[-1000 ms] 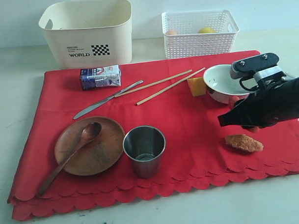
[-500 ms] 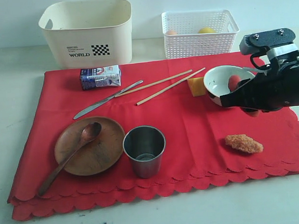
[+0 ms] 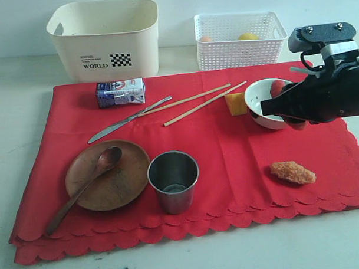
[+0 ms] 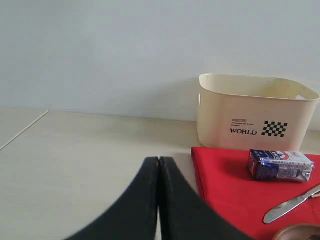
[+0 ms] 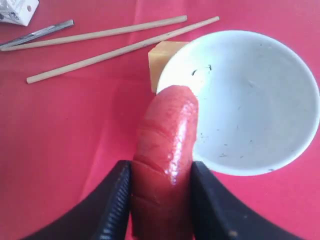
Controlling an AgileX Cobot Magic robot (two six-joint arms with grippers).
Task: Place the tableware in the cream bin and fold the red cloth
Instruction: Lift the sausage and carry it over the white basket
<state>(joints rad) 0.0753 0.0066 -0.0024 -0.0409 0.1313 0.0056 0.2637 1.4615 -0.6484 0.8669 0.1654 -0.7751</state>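
The right gripper (image 5: pixel 160 172) clamps a glossy red sausage (image 5: pixel 167 130) over the rim of the white bowl (image 5: pixel 250 100), which is round, empty and faintly speckled. It rests at the far right of the red cloth (image 3: pixel 227 147), beside a yellow block (image 5: pixel 161 56). The left gripper (image 4: pixel 159 165) is clenched on nothing.

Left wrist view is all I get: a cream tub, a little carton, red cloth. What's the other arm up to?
Observer: The right gripper is clamped on a red sausage, its tip at the white bowl's rim.
Operator: Anything in that bowl?
Observer: Nothing but a few dark specks.
Operator: What else sits on the cloth?
Observer: A steel cup stands upright beside a wooden plate with a spoon lying on it.
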